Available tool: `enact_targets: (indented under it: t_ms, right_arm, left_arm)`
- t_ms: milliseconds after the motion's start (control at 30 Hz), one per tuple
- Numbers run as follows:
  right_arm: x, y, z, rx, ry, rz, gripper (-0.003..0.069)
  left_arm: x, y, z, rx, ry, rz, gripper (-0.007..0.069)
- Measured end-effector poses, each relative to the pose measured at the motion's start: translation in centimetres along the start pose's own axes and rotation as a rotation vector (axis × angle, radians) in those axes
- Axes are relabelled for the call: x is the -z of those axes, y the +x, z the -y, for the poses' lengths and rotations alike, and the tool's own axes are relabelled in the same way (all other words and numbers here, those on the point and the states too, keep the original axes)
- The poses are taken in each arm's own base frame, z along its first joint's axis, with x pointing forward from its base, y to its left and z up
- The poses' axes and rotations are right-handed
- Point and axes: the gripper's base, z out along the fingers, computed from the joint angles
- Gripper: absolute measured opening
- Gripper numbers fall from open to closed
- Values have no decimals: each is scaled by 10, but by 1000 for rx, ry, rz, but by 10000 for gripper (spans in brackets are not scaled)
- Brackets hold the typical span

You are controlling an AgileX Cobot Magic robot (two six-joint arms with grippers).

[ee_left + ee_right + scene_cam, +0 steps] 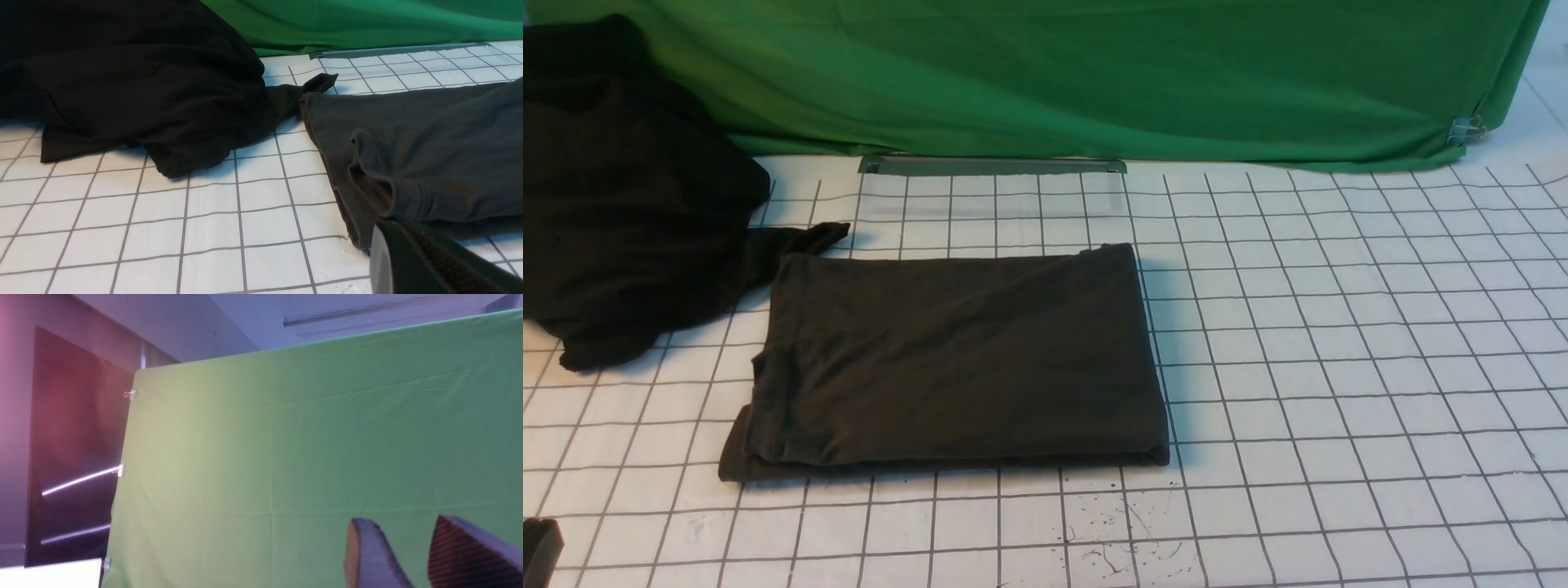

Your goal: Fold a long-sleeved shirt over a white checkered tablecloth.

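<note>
Folded long-sleeved shirt (956, 359) lies flat mid white checkered tablecloth (1339, 327), both arms clear of it.

Shirt is soft, light, limp cotton; stacked layers will probably slide, so best pinched at the thick hemmed corner near the left gripper (412, 261), whose jaws are closed on nothing. Right gripper (408, 555) points up at the green backdrop (310, 449), jaws parted, empty. Black garment heap (629, 188) touches the shirt's far-left corner; wide bare cloth on the right gives room.
</note>
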Motion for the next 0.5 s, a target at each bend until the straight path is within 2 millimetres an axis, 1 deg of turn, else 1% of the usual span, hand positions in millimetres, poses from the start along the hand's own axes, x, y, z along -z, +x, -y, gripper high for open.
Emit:
enact_targets:
  t_ms: [33, 100, 167, 200, 233, 267, 300, 400, 433, 467, 500]
  right_arm:
    - [0, 0, 0, 2, 0, -5, 232]
    - [0, 8, 0, 45, 8, -92, 235]
    - [2, 21, 1, 96, 45, -194, 238]
    - [4, 31, 3, 131, 88, -258, 239]
    - [4, 34, 3, 137, 95, -271, 239]
    - [8, 52, 6, 188, 154, -349, 239]
    - [9, 57, 7, 201, 169, -370, 239]
    - [22, 95, 16, 267, 272, -505, 239]
    - [27, 107, 19, 278, 297, -545, 239]
    - [37, 127, 23, 290, 338, -614, 239]
    - [44, 139, 26, 292, 371, -667, 239]
  left_arm:
    - [0, 0, 0, 0, 0, 0, 2]
    - [0, 0, 0, 0, 0, 1, 2]
    - [0, 0, 0, 0, 0, 0, 2]
    - [0, 0, 0, 0, 0, 0, 2]
    - [0, 0, 0, 0, 0, 0, 2]
    - [0, 0, 0, 0, 0, 0, 2]
    - [0, 0, 0, 0, 0, 0, 2]
    - [0, 0, 0, 0, 0, 0, 2]
    - [0, 0, 0, 1, 0, 0, 2]
    - [0, 0, 0, 1, 0, 0, 2]
    - [0, 0, 0, 0, 0, 0, 2]
